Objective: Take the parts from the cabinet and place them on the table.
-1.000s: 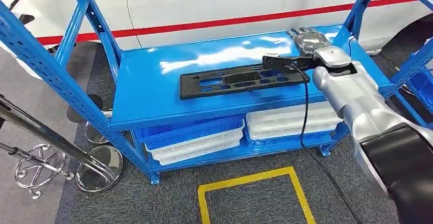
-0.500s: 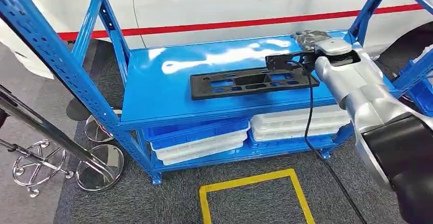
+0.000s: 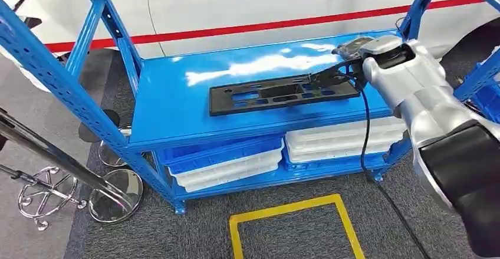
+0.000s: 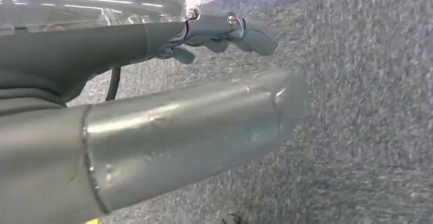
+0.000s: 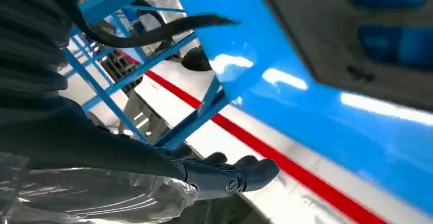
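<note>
Reaching over the far-right corner of the shelf (image 3: pixel 177 102), head view: right hand (image 3: pixel 352 49) sits at the end of the black part (image 3: pixel 283 92), which lies flat on the top shelf and runs away from the hand toward the shelf's middle. Hand is mostly hidden behind the wrist, so can't tell if fingers are on the part or just beside it. Prob. the long flat part calls for an end grab. White trays (image 3: pixel 339 141) sit on the level below the hand.

Left wrist view: left hand (image 4: pixel 224 32) hangs over grey carpet (image 4: pixel 367 106), fingers stretched out w/ nothing in them; idle, I'd say.

Right wrist view: fingers (image 5: pixel 245 175) look apart and empty, part's top face close by, not clamped yet as far as shown.
</note>
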